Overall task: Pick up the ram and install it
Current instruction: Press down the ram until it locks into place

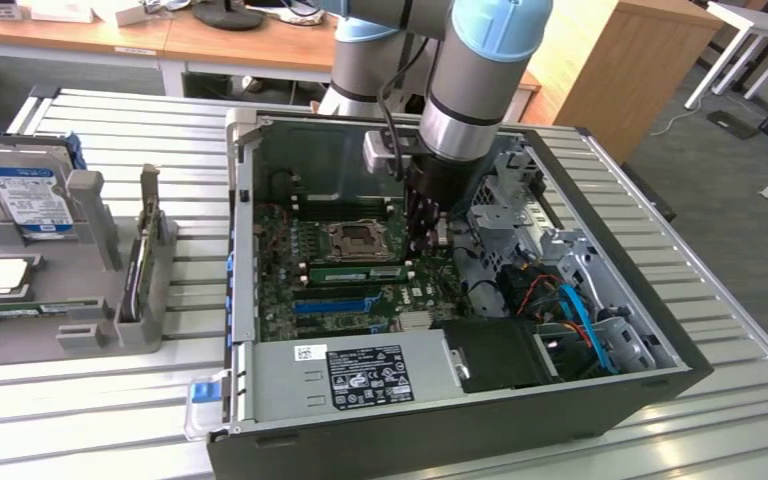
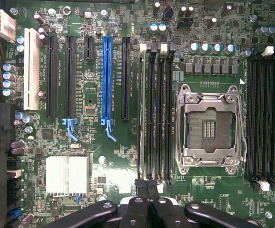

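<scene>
The ram (image 1: pixel 353 272) stands on edge on the motherboard (image 1: pixel 277 290), a thin green strip in the bank of memory slots (image 2: pixel 156 114) between the CPU socket (image 2: pixel 209 126) and the expansion slots. It runs alongside the socket. From the wrist view it looks to sit on the side of the bank away from the socket, though I can't be sure which slot. The blue expansion slot (image 2: pixel 106 80) lies further out on that same side, with a black slot between it and the bank.

The gripper (image 1: pixel 422 240) hangs straight down from the arm (image 1: pixel 471 90) with its fingers pressed together. It is at the end of the memory bank nearer the exterior view's right. Whether the tips touch the ram or only sit just above it, I cannot tell.

There is little room around that spot. The drive cage (image 1: pixel 504 210) rises just beside the gripper on the exterior view's right, with red and blue cables (image 1: pixel 578 310) looped beyond it. The power supply (image 1: pixel 357 370) blocks the near edge of the computer case (image 1: pixel 240 250). The case walls stand up all round, leaving only the top open, and the arm enters there.

Outside the case on the slatted table (image 1: pixel 117 420), well apart to the exterior view's left, a grey fixture (image 1: pixel 91 320) holds a hard drive (image 1: pixel 24 195) upright.
</scene>
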Available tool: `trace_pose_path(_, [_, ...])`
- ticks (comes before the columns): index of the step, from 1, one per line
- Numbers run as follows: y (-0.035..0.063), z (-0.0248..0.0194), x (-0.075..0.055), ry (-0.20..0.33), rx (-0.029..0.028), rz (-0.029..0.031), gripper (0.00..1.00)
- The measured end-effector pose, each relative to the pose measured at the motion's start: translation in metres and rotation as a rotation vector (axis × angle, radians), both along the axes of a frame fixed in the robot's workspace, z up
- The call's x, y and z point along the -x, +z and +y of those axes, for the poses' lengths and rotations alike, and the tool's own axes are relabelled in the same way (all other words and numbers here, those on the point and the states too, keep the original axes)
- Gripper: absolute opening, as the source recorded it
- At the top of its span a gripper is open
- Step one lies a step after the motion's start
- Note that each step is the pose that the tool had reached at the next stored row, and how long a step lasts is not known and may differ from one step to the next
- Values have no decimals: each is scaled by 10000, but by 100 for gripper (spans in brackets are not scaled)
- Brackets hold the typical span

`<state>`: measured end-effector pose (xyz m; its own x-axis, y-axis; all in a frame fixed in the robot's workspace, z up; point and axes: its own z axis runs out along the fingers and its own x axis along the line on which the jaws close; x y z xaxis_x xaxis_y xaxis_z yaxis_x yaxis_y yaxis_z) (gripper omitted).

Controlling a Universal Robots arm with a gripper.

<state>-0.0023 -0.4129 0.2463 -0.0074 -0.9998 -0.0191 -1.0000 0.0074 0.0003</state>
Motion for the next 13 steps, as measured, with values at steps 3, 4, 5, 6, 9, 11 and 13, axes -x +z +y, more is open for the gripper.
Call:
trace_pose_path(3, [-2,1,0,0,-3,-1,10])
trace_pose_path(4, [-2,1,0,0,-4,-1,10])
trace_pose_path(5, [-4,1,0,0,-4,-2,10])
trace_pose_path(6, [-6,1,0,0,-5,-2,10])
trace_pose_path(9, [-15,1,0,0,-4,-1,10])
trace_pose_path(11, [-22,1,0,0,-3,-2,10])
trace_pose_path(13, [-27,0,0,0,-3,-2,10])
